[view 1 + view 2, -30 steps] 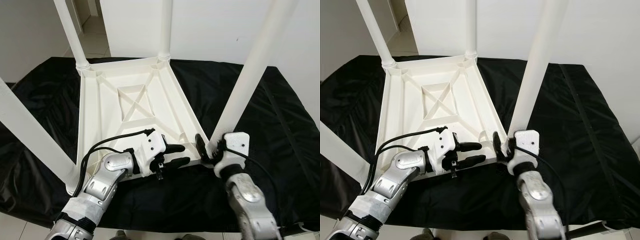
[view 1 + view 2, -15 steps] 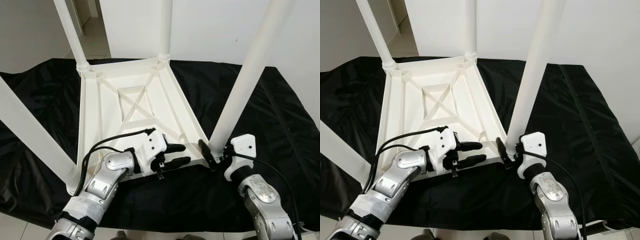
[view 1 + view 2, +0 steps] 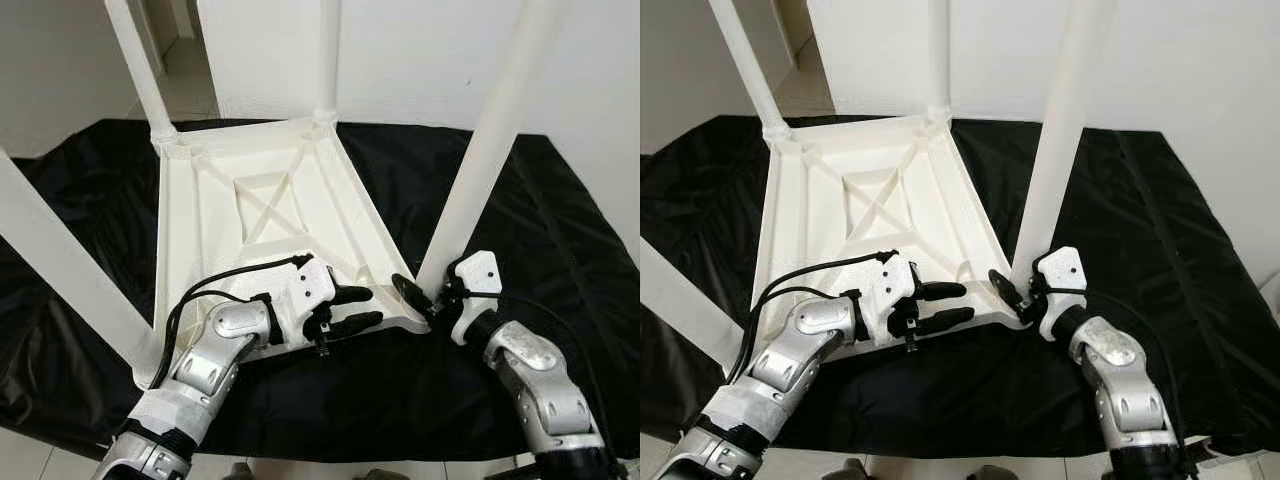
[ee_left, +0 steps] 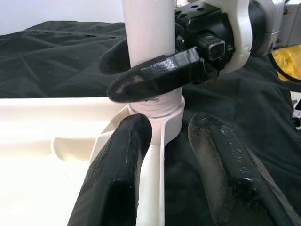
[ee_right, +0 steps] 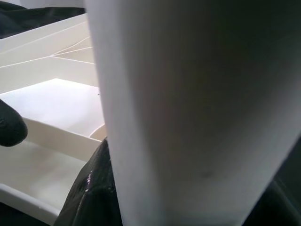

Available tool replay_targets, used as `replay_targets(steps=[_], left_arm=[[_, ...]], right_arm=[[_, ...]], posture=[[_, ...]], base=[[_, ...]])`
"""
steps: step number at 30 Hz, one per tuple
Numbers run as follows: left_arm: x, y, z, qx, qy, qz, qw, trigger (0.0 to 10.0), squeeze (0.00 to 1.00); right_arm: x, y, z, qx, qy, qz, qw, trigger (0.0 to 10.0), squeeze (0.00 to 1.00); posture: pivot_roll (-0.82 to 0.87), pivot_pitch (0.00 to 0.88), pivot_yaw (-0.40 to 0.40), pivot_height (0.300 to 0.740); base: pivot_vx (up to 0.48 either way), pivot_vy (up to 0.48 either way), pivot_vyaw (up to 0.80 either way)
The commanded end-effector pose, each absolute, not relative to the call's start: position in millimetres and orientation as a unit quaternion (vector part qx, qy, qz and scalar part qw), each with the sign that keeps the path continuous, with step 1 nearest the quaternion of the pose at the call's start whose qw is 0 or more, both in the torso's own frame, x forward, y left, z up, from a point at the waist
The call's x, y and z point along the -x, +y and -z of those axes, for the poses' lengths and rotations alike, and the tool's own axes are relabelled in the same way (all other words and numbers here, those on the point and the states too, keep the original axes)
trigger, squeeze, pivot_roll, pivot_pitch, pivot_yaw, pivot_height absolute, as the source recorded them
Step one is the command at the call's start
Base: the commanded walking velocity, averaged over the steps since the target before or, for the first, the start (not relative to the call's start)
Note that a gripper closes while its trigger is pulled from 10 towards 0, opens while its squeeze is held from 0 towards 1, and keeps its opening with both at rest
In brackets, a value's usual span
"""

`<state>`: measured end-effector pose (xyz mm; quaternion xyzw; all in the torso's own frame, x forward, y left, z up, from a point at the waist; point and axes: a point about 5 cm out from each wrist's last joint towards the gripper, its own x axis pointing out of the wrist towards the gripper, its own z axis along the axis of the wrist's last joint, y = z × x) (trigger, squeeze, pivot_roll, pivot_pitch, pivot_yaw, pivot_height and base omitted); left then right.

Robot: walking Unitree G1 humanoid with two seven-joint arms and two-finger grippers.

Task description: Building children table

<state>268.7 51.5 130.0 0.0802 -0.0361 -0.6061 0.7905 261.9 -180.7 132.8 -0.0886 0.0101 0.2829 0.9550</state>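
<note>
Our right gripper (image 3: 425, 296) was clamped around the base of the white cylindrical plastic table leg (image 3: 478, 165) at the near right corner, one black finger (image 4: 155, 74) on each side of the tube where it entered its round socket. That leg stood upright, rising out of the top of the head views. Our left gripper (image 3: 360, 307) sat just beside it on the near edge of the upturned white plastic children's table top (image 3: 265, 235), its two fingers spread and straddling the raised rim, one inside the frame and one outside; in the left wrist view they bracketed the rim without closing on it. The tips pointed toward the right gripper and lay near it but apart. The table top lay ribbed underside up, with a crossed brace in its middle, on a black cloth-covered surface (image 3: 560, 210). Three more white legs (image 3: 140, 70) stood in the other corners. Behind it were a white wall (image 3: 420, 60) and a tiled floor (image 3: 185, 80).
</note>
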Motion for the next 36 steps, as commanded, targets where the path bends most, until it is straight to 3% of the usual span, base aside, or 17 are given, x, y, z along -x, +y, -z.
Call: replay_targets(steps=[1, 2, 10, 15, 21, 25, 36], left_arm=[[-267, 51, -130, -0.085, -0.037, 0.613, 0.784, 10.0, 0.0], [-266, 51, -130, -0.085, -0.037, 0.614, 0.784, 10.0, 0.0], [-266, 51, -129, -0.085, -0.035, 0.616, 0.783, 10.0, 0.0], [-264, 52, -127, -0.085, -0.032, 0.619, 0.78, 10.0, 0.0], [-263, 53, -127, -0.086, -0.032, 0.62, 0.779, 10.0, 0.0], [-264, 53, -127, -0.087, -0.03, 0.622, 0.778, 10.0, 0.0], [-267, 54, -127, -0.09, -0.029, 0.62, 0.779, 10.0, 0.0]], right_arm=[[-260, -176, -127, 0.09, 0.024, -0.301, 0.949, 4.5, 0.0], [-259, -175, -127, 0.083, 0.023, -0.297, 0.951, 10.0, 0.0], [-258, -171, -127, 0.074, 0.02, -0.249, 0.965, 10.0, 0.0], [-255, -162, -127, 0.046, 0.015, -0.131, 0.99, 10.0, 0.0], [-254, -160, -127, 0.037, 0.015, -0.119, 0.992, 10.0, 0.0], [-250, -139, -124, -0.005, 0.016, -0.014, 1.0, 10.0, 0.0], [-246, -128, -124, -0.013, 0.017, 0.075, 0.997, 10.0, 0.0]], posture=[[-0.06, 0.0, 0.012, 0.74], [-0.06, 0.0, 0.013, 0.74], [-0.07, 0.0, 0.016, 0.74], [-0.07, 0.0, 0.019, 0.74], [-0.07, 0.0, 0.02, 0.74], [-0.07, 0.0, 0.023, 0.74], [-0.07, 0.0, 0.023, 0.74]], base=[[0.0, 0.0, 0.0], [0.0, 0.0, 0.0], [0.0, 0.0, 0.0], [0.0, 0.0, 0.0], [0.0, 0.0, 0.0], [0.0, 0.0, 0.0], [0.0, 0.0, 0.0]])
